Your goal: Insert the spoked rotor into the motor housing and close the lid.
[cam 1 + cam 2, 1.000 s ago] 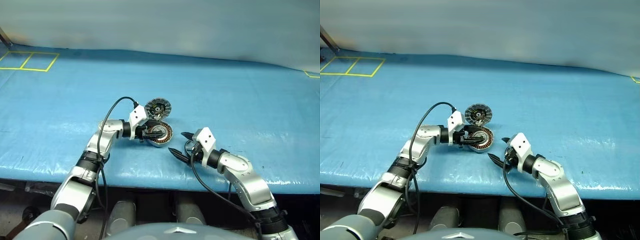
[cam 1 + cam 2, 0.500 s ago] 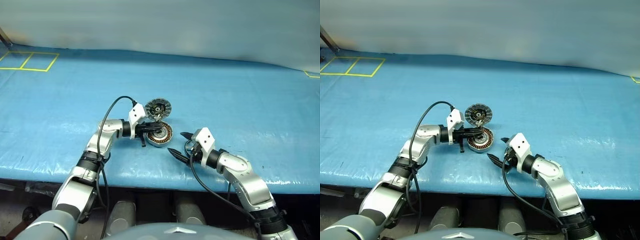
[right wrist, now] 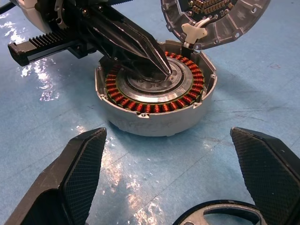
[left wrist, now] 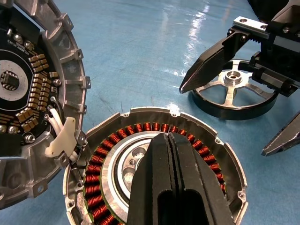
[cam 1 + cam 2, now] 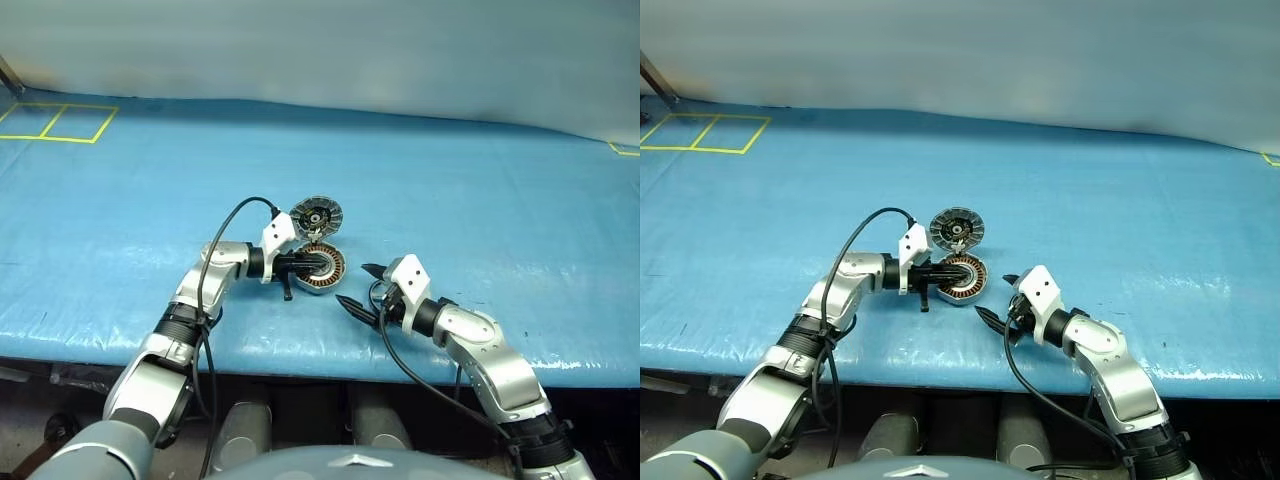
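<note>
Black left claw (image 4: pixel 169 140) has now closed over motor housing (image 4: pixel 225 154).

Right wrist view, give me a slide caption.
Open right gripper faces the motor housing, shut left gripper over its centre.

Work surface: table covered by blue tarp (image 5: pixel 450 190), wrinkled, glossy glare patches. Yellow tape rectangles (image 5: pixel 55 122) at far left corner; yellow tape mark (image 5: pixel 625 150) far right. Pale wall (image 5: pixel 330 45) behind.
</note>
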You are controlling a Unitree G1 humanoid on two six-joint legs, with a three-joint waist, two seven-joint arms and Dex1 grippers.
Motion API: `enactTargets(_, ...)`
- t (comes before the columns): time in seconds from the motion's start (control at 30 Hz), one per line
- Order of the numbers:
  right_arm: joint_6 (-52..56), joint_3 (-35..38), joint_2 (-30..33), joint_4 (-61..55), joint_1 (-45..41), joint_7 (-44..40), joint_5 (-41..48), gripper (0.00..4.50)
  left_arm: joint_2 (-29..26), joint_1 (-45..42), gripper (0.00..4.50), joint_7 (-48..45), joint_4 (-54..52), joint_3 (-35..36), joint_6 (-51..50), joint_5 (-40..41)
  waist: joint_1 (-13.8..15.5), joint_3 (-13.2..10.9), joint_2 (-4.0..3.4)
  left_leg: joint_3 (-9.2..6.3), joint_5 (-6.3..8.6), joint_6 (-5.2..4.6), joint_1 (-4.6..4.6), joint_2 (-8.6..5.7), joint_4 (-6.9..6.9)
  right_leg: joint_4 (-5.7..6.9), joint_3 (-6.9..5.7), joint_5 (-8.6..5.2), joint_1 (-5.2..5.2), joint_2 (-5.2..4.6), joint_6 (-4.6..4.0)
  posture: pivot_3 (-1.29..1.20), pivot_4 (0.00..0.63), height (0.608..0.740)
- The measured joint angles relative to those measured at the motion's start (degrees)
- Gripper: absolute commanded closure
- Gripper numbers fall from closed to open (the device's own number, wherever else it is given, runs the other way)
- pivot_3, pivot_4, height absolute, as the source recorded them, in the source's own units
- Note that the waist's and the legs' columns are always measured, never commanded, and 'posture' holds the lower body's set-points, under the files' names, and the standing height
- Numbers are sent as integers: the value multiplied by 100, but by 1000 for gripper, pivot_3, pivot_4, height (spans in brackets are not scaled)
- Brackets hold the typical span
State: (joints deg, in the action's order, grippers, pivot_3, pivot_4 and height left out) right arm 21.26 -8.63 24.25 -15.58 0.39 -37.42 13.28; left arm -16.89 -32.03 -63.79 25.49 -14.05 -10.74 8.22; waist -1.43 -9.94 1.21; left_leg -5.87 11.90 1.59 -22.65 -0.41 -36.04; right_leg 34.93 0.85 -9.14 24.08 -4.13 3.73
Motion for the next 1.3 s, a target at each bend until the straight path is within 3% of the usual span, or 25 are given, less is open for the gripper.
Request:
enactTargets(0.53, -2, -6, -73, 64, -19, 103, -99, 0, -71, 174, 4466, 89, -220, 39, -4, -4, -7, 0, 0, 0, 0, 0, 5, 0, 0, 0, 0, 0, -3, 0, 0, 0, 150, 740)
enactTargets(0.83, -10, -8, -139, 65, -23, 103, -118, 0, -67, 222, 4466, 392, -643, 694, -123, 577, -1, 0, 0, -1, 0, 0, 3, 0, 0, 0, 0, 0, -3, 0, 0, 0, 150, 740)
enactTargets(1.1, -14, -8, -159, 77, -89, 95, -137, 0, -113, 319, 4466, 299, -837, 528, -400, 620, -4, 0, 0, -1, 0, 0, 4, 0, 0, 0, 0, 0, -3, 0, 0, 0, 150, 740)
enactTargets(1.3, -80, -58, -174, 90, -120, 94, -145, 0, -137, 280, 4466, 311, -645, 67, -279, 145, -4, 0, 0, 0, 0, 0, 3, 0, 0, 0, 0, 0, -3, 0, 0, 0, 150, 740)
